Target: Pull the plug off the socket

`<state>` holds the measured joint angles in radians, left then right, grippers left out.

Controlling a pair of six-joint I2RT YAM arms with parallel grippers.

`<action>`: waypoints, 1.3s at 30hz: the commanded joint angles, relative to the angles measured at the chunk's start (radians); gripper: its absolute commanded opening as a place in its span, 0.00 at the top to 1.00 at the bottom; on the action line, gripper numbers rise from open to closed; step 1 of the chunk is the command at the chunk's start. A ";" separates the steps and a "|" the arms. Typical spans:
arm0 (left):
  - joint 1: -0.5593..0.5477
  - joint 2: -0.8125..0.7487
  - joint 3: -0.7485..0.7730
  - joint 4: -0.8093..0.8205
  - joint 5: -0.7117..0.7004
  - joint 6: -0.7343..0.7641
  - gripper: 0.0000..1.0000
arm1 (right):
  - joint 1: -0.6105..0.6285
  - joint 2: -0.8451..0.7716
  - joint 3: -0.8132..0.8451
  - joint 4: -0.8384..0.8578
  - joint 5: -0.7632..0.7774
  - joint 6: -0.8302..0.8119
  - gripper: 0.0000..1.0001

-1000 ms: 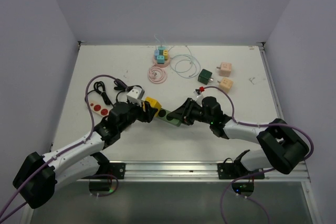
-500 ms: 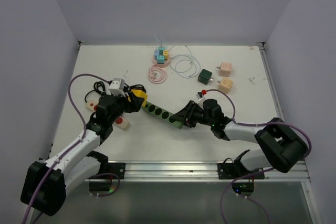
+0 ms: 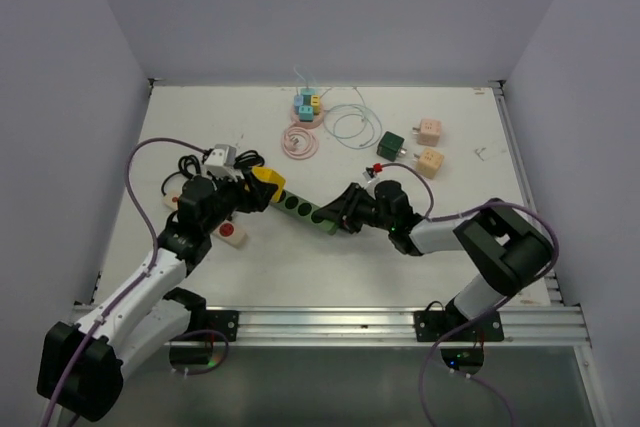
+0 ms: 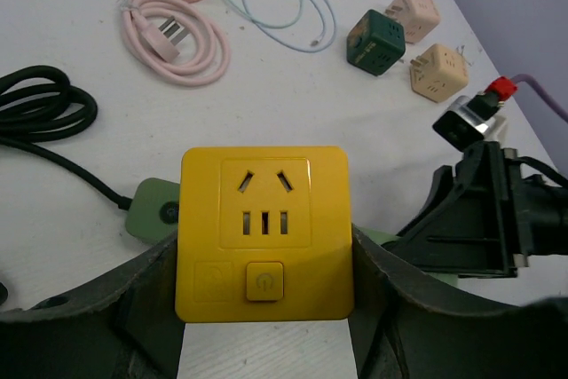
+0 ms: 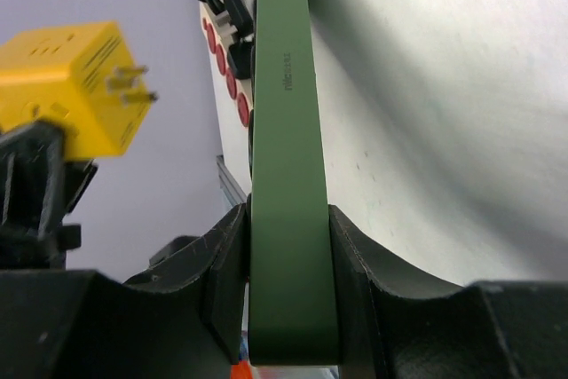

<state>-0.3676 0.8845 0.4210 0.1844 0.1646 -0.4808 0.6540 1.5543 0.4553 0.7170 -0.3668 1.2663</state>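
Observation:
The plug, a yellow cube with a power button, sits between my left gripper's jaws, which are shut on its sides. In the top view the plug hangs just above the left end of the green socket strip. From the right wrist its bare prongs stand free of the strip. My right gripper is shut on the strip's near end, one finger on each flat side. Seen from above, the right gripper holds the strip's right end.
A white strip with red buttons and a black cable lie under the left arm. Further back are a pink coiled cable, a pink tray of small cubes, a pale blue cable, a dark green cube and two peach cubes.
The yellow plug has come off the green strip; my left gripper carried it left and back. The right gripper and the strip stayed about in place.

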 commanded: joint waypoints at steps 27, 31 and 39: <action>0.004 -0.197 0.196 -0.315 -0.247 -0.002 0.81 | 0.131 0.780 1.066 -0.392 0.071 0.019 0.32; 0.002 -0.202 0.194 -0.324 -0.246 -0.007 0.81 | 0.122 0.703 1.031 -0.465 0.089 -0.041 0.21; 0.002 -0.210 0.206 -0.324 -0.240 -0.024 0.78 | 0.108 0.532 0.873 -0.586 0.132 -0.139 0.07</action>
<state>-0.3676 0.6857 0.5983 -0.1711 -0.0727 -0.4881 0.7708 2.1807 1.3727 0.2432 -0.2749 1.2018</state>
